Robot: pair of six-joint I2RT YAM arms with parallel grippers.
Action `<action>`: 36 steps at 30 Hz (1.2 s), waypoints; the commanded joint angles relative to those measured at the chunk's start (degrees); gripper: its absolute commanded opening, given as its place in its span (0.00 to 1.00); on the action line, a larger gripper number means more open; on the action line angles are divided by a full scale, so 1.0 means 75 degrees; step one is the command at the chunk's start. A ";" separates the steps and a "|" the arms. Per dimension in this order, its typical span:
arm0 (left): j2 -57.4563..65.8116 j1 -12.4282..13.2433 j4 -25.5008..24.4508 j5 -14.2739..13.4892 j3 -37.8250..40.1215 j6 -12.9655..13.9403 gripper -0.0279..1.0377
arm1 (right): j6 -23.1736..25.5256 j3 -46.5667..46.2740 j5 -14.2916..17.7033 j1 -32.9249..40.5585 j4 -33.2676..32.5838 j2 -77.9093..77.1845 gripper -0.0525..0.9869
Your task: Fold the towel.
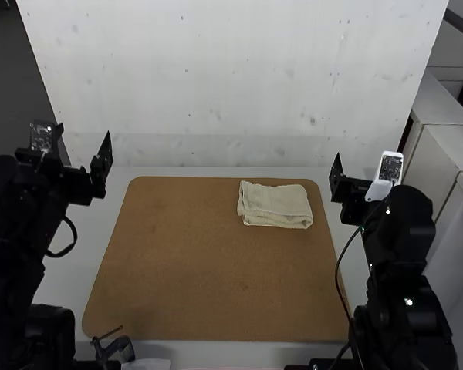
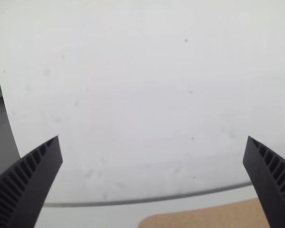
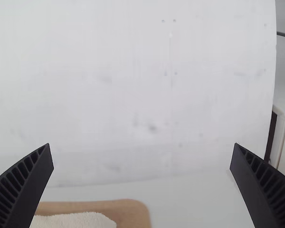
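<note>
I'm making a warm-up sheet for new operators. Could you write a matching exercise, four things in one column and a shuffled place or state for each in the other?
Things
1. Towel
2. Board
3. Left end effector
4. Right end effector

Places and states
A. Brown, round-cornered, lying under something cream
B. Open, on the side nearer the folded cloth
C. Folded, near a far corner
D. Open, on the side farther from the folded cloth

Right pairs: 1-C, 2-A, 3-D, 4-B
</note>
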 commanded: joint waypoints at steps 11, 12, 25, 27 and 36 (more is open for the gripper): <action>0.0054 -0.0041 0.0145 0.0426 -0.1056 0.0153 0.94 | 0.0229 -0.0405 -0.0562 -0.0014 -0.0086 0.0040 0.98; 0.0054 -0.0041 0.0145 0.0402 -0.1208 0.0188 0.94 | 0.0229 -0.0405 -0.0574 -0.0014 -0.0109 0.0040 0.98; 0.0101 0.0041 -0.0383 0.0039 -0.1302 0.0153 0.95 | 0.0229 -0.0334 -0.0726 -0.0026 -0.0472 0.0052 0.98; 0.0101 0.0029 -0.0383 0.0039 -0.1302 0.0153 0.95 | 0.0229 -0.0334 -0.0726 -0.0026 -0.0472 0.0052 0.98; 0.0101 0.0041 -0.0383 0.0039 -0.1302 0.0153 0.95 | 0.0229 -0.0334 -0.0726 -0.0026 -0.0461 0.0075 0.98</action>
